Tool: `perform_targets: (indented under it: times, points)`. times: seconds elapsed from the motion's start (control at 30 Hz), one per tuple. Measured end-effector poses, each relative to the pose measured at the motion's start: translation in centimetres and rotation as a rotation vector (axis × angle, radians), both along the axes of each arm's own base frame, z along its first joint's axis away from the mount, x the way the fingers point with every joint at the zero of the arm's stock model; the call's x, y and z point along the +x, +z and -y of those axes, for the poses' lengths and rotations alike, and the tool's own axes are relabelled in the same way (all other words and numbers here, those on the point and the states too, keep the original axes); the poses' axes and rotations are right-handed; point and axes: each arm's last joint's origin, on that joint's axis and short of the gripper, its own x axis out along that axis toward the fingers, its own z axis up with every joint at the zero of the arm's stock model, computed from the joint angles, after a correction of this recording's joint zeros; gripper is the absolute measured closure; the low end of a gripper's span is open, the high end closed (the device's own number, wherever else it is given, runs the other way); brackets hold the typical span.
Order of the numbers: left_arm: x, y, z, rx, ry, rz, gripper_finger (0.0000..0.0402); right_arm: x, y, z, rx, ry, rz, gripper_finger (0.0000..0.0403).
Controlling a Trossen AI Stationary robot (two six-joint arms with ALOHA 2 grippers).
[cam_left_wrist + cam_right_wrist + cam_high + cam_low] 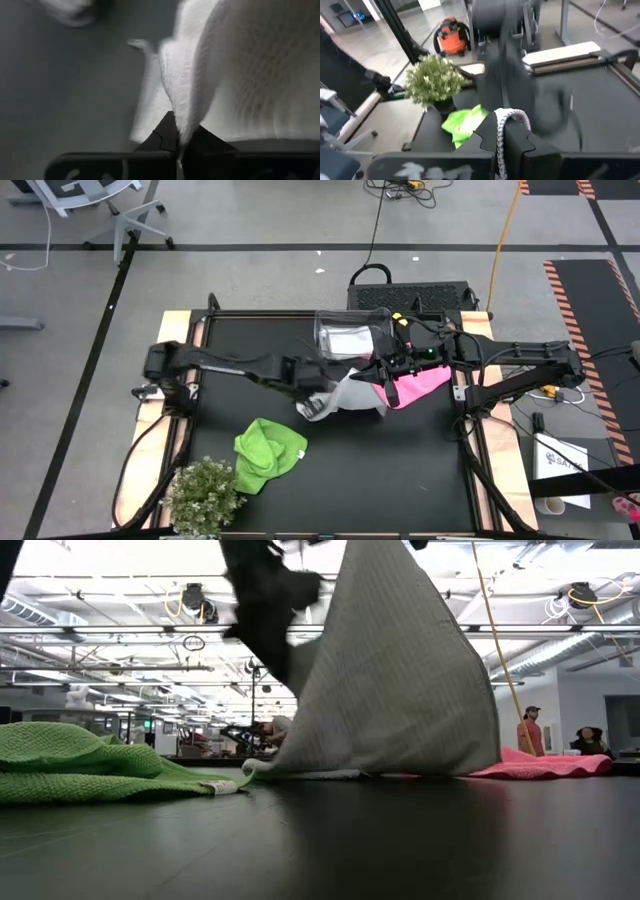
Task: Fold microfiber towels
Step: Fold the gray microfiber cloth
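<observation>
**White Towel Held by Both Grippers**

The white microfiber towel [345, 395] is suspended above the black table [400, 470], pinched by the left gripper [177, 147] and right gripper [501, 132]. Lime green towel [268, 452] lies nearby.

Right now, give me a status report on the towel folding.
Left gripper shut on white towel. Right gripper shut on it too. Towel lifted, hem on table. Pink towel beneath.

Towel [345, 395] mid-table, between bin [350, 335] behind and plant [205, 495] in front.
</observation>
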Motion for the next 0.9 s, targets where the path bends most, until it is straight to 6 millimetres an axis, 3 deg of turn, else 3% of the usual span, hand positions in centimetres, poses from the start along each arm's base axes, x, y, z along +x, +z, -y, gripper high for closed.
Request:
perform_targets:
  times: [0.27, 0.4, 0.67, 0.9]
  points:
    - [-6.0, 8.4, 0.0, 0.056, 0.068, 0.151, 0.04, -0.5, -0.9, -1.5, 0.134, 0.154, -0.13, 0.0403]
    - [-8.9, 11.2, 1.3, 0.029, 0.044, 0.249, 0.04, -0.6, -1.0, -2.7, 0.187, 0.222, -0.151, 0.0403]
    - [-11.3, 13.3, 3.6, -0.012, 0.002, 0.356, 0.04, -0.8, -0.7, -4.3, 0.243, 0.306, -0.152, 0.0403]
    - [-11.2, 13.4, 1.7, 0.143, 0.034, 0.343, 0.0401, -0.5, -1.2, -0.7, 0.045, 0.067, -0.135, 0.0403]
